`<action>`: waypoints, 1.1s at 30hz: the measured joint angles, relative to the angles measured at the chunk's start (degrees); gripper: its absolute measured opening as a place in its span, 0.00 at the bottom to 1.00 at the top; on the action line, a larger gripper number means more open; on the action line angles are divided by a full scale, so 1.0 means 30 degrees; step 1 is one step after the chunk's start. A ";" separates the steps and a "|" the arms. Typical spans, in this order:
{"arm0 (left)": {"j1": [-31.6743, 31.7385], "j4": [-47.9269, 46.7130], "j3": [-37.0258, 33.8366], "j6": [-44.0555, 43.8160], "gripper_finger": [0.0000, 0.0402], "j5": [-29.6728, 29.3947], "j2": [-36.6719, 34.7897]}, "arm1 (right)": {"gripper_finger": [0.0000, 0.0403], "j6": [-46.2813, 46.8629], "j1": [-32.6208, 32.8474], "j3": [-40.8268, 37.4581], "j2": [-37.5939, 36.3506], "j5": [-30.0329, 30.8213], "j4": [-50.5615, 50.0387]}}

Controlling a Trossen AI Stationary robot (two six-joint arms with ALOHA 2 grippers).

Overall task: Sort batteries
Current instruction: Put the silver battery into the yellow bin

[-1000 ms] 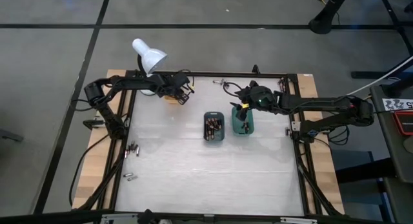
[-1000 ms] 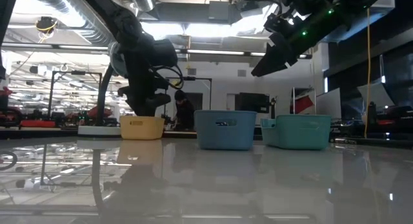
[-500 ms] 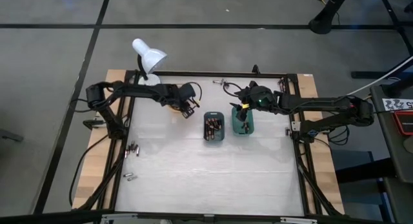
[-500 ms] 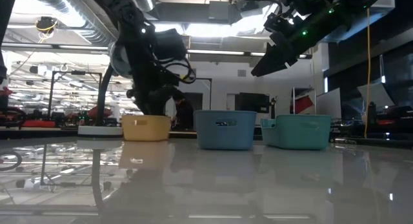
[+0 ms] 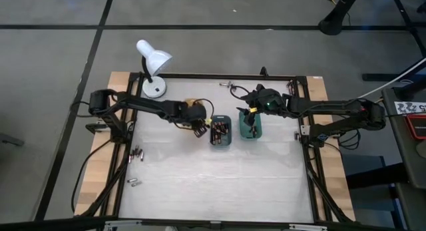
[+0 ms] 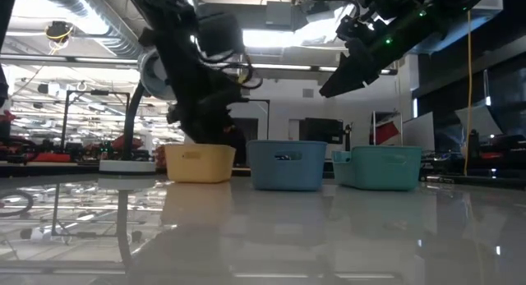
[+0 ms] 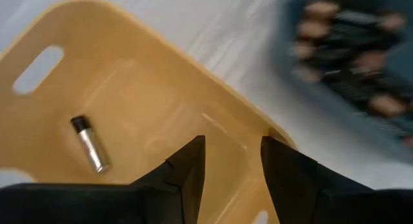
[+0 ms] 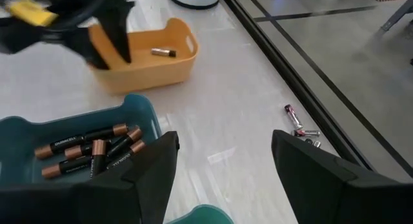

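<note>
High view showed my left tool [image 5: 198, 124] at the orange tray [image 5: 190, 106], just beside the dark teal tray [image 5: 220, 143] near the middle of the surface [image 5: 213, 184]. My left wrist view showed its two fingers [image 7: 187, 175] straddling the orange tray's wall [image 7: 245, 159], one finger inside and one outside, narrowly parted and gripping that wall. One battery [image 7: 89, 144] lay on the floor of that tray, apart from my fingers.

My right tool [image 5: 249, 113] hung above the green tray [image 5: 251, 132], clear of it; in the low view [image 6: 341, 75] it stood well above the tray rims. My right wrist view showed its fingers [image 8: 151, 172] spread wide with nothing between them.

More batteries [image 8: 90, 150] lay side by side in the dark teal tray. Loose batteries [image 5: 138, 153] lay at the left edge of the surface, with a few others [image 5: 134, 182] nearer the front. A white lamp [image 5: 153, 61] stood at the far left corner.
</note>
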 joint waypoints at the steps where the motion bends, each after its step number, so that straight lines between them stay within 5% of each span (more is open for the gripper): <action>1: -0.0289 0.0400 0.0000 -0.0256 0.35 0.0006 0.0000 | 0.63 0.0007 0.0000 0.0000 0.0000 -0.0055 0.0000; 14: -0.1674 0.1873 0.0000 0.0134 0.35 -0.1225 -0.0029 | 0.63 0.0104 0.0000 0.0000 0.0000 -0.0266 0.0160; 33: -0.2449 -0.1150 -0.0007 0.0085 0.35 -0.0815 -0.0029 | 0.63 0.2470 -0.0777 0.0015 0.0007 0.0614 -0.0013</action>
